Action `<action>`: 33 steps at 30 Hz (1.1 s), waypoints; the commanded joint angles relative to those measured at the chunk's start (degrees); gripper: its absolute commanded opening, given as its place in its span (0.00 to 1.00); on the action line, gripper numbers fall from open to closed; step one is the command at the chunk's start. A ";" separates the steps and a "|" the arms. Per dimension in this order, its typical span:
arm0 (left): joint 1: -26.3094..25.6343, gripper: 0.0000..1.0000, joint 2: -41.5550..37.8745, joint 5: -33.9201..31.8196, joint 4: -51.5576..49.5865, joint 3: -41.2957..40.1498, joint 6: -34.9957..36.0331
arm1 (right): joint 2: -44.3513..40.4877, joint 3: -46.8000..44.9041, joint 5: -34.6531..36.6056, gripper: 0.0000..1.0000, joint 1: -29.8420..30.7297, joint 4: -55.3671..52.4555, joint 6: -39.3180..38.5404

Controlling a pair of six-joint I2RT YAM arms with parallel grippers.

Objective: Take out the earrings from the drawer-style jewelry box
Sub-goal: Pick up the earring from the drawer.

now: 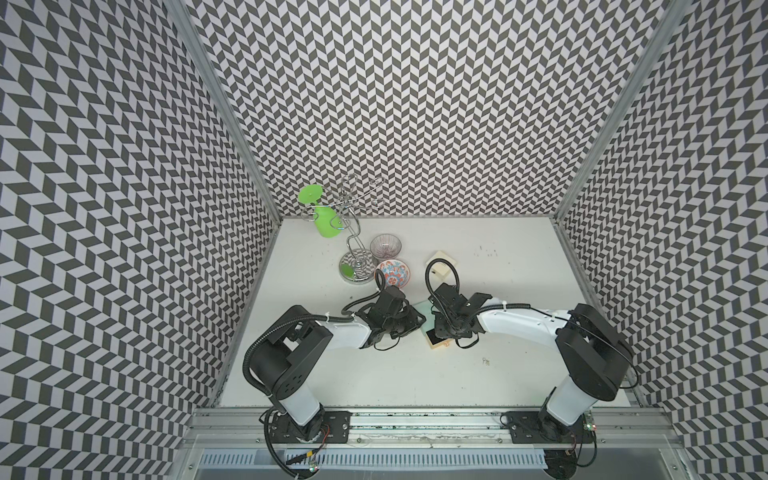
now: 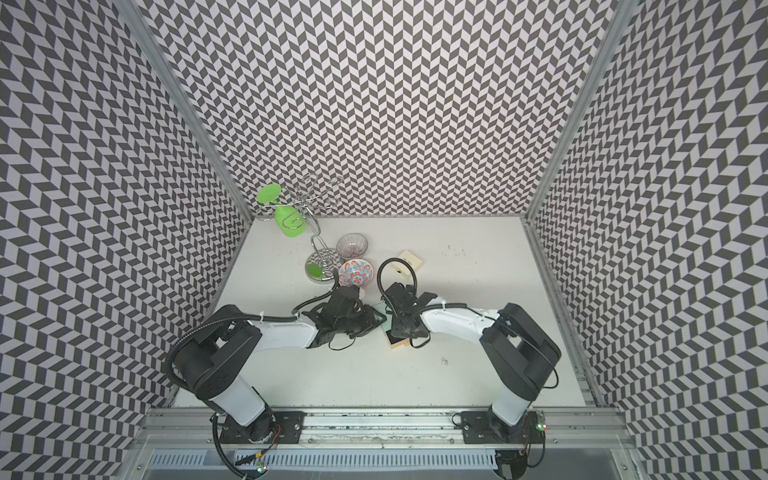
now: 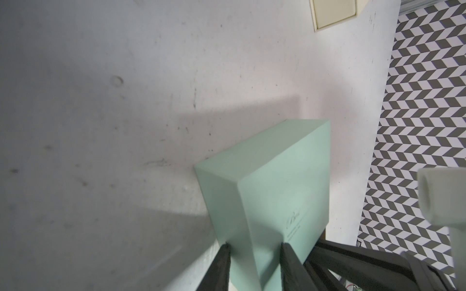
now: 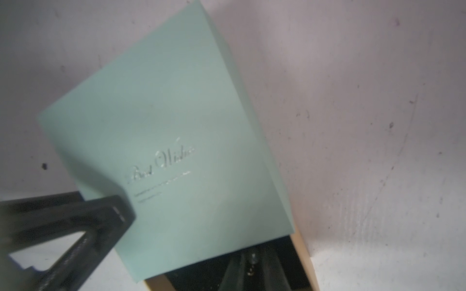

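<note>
Occupying the open drawer: right gripper (image 4: 248,264), jaws almost together inside the black-lined, cream-walled pull-out drawer (image 4: 305,257), around a tiny silvery metal earring (image 4: 253,259). The view is blurred, so it cannot be told whether they actually pinch it.

Left gripper (image 3: 254,248): jaws clamped across one corner of the mint-green square cardboard sleeve (image 3: 277,176), steadying it on the white tabletop (image 1: 374,374).

Loose earrings (image 1: 485,362): small silvery pieces lying on the tabletop toward the robot's right, well apart from the box.

Handling advice:
- Confirm the pinch before lifting.
- Rise straight and slowly, so any hook clears the drawer wall.
- Hold the sleeve pinned so the drawer cannot slide.
- Set the piece down beside the loose earrings.
</note>
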 commanded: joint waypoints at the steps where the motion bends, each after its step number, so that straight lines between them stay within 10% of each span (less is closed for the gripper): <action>1: -0.73 0.34 1.88 -0.63 -3.68 0.31 0.92 | -0.80 -0.35 -0.66 0.09 -0.05 0.95 0.83; 33: -0.78 0.34 2.99 -0.80 -3.83 1.06 1.17 | -5.32 2.12 0.06 0.04 -0.05 -4.45 0.30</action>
